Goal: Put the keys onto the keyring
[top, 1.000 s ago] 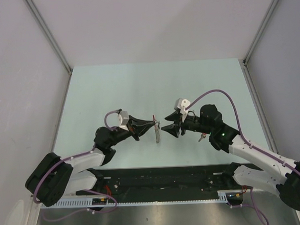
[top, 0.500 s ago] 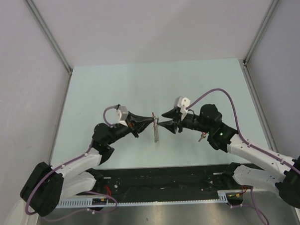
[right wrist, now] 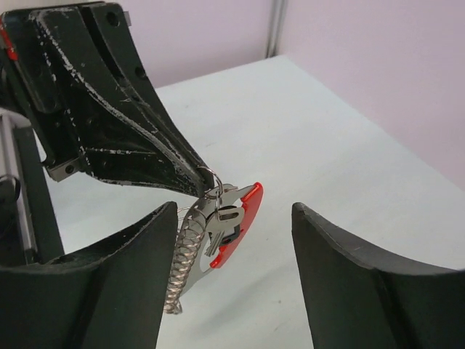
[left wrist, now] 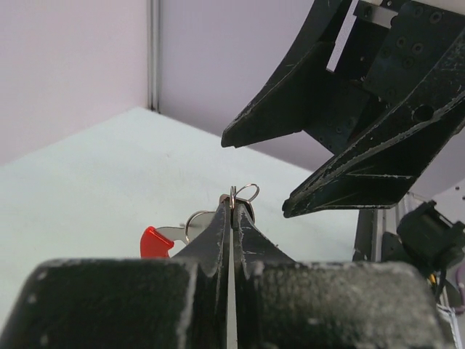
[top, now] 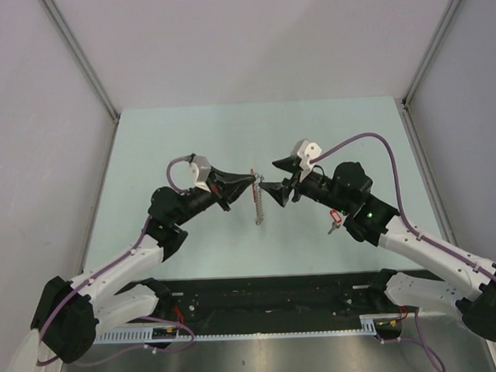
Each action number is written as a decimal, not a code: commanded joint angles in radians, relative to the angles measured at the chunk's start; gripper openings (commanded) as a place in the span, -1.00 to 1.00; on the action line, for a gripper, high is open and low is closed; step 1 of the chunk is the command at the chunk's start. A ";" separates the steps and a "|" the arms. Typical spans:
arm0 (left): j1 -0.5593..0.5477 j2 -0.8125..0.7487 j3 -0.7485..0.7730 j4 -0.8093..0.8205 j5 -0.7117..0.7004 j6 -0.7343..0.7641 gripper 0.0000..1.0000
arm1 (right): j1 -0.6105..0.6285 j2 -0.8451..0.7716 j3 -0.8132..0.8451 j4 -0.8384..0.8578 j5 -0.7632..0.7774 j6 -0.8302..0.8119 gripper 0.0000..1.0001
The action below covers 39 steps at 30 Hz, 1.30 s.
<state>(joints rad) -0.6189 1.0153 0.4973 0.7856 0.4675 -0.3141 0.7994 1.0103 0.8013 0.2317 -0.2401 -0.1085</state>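
Where the two arms meet over the middle of the pale green table (top: 188,139), the top view shows the left pincer (top: 253,179) and the right pincer (top: 267,177) tip to tip and very near each other. The keyring (top: 257,206) hangs straight down from the left tip as a thin streak. A red-headed key (top: 333,219) lies on the table under the right arm, well apart from the keyring.

In the left wrist view, the left pincer (left wrist: 231,207) is clenched, its fingers pressed flat together. A thin wire loop (left wrist: 248,191) pokes up from between their tips. A red piece (left wrist: 155,242) with a silver bit beside it shows just left of the fingers; I cannot tell whether it is the keyring's red arc or a key. The right pincer (left wrist: 256,174) stands just beyond, its two fingers spread with nothing between them.

In the right wrist view, the right pincer (right wrist: 234,207) is released, its fingers wide apart in the foreground. Beyond them, the left pincer (right wrist: 200,182) grasps the wire loop (right wrist: 208,174) at the top of the keyring (right wrist: 243,218). The keyring dangles above the table, red arc on the right, silver coil (right wrist: 185,251) on the left. A small silver key (right wrist: 220,218) hangs between the two.
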 commanded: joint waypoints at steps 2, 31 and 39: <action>0.004 0.012 0.157 -0.032 -0.033 0.058 -0.99 | -0.003 0.019 0.142 -0.069 0.096 -0.042 0.50; 0.111 -0.029 0.130 0.035 -0.046 0.003 -0.99 | -0.069 0.145 0.253 0.063 0.036 -0.026 0.68; 0.113 -0.029 0.126 0.030 -0.040 0.001 -1.00 | -0.009 0.189 0.256 0.167 0.024 -0.068 0.37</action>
<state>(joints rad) -0.5137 0.9985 0.6205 0.7559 0.4232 -0.2905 0.7654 1.1862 1.0088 0.2756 -0.2016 -0.1539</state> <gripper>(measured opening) 0.006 0.720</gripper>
